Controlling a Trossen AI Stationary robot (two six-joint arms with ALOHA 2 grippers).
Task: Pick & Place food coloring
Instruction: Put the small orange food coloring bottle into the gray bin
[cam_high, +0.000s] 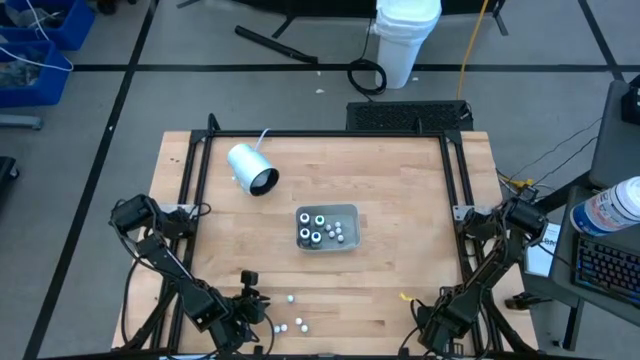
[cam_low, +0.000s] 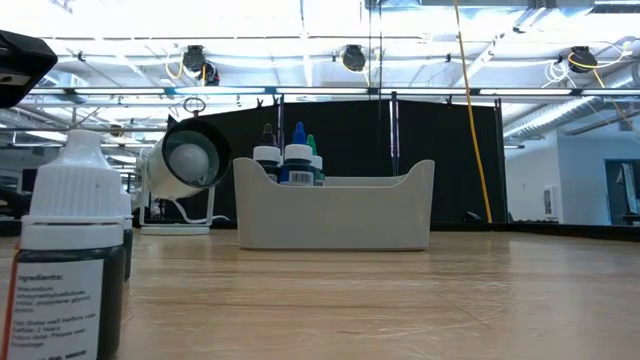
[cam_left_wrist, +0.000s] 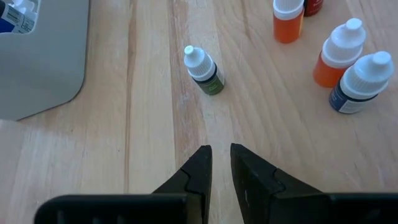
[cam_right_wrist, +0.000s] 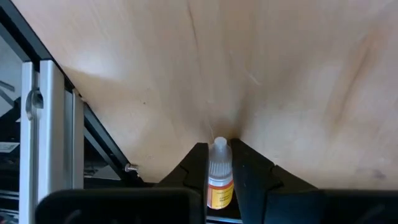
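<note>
**Right gripper clamps a yellow bottle at the table's front edge**

The right gripper holds a small bottle with a white cap and a yellow-orange label, its two dark fingers pressed against the bottle's sides, just above the bare wooden table near the front right corner, beside the black metal frame. From overhead, that gripper sits low at the front right of the table, with a small yellow speck on the gripper itself.

The left gripper hovers over the front left of the table with its fingers drawn narrow, a thin gap between them and nothing held. Just ahead of it a green-labelled bottle stands upright on the wood, apart from the fingertips. Farther off stand two orange bottles and a dark blue one, close together, and the corner of the grey tray shows to one side.

Overhead, the tray lies near the middle of the table with several capped bottles standing inside it. A few loose bottles dot the front left boards near the left gripper. A white cylinder with a cord lies on its side behind the tray, toward the back left.
</note>
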